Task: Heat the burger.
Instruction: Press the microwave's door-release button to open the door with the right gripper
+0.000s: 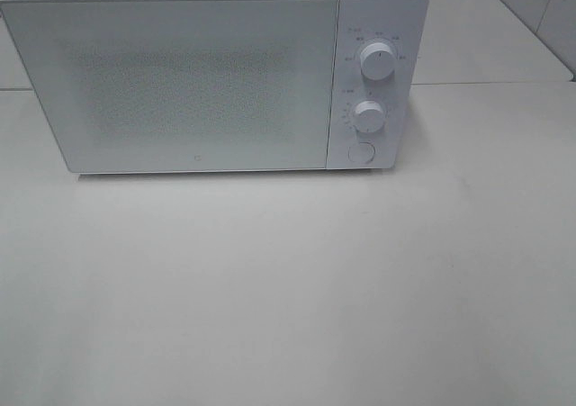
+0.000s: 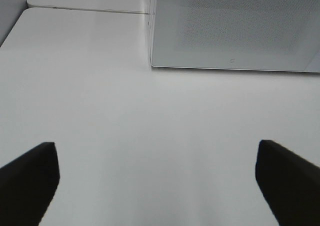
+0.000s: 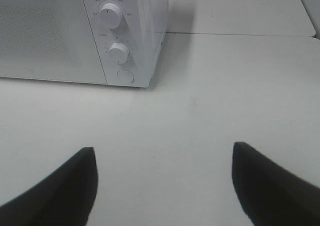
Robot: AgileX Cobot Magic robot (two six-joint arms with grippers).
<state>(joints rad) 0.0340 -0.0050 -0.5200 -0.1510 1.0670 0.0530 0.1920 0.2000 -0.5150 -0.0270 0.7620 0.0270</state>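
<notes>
The burger is out of view in every frame. A white microwave stands at the back of the table with its door shut. It also shows in the left wrist view as the microwave and in the right wrist view as the microwave. My left gripper is open over bare table, well short of the microwave's left front corner, with nothing between its fingers. My right gripper is open over bare table, back from the control panel, also holding nothing. Neither gripper shows in the exterior high view.
The microwave's right panel carries an upper knob, a lower knob and a round button. A seam between tabletops runs behind and to the right of it. The white table stretches in front.
</notes>
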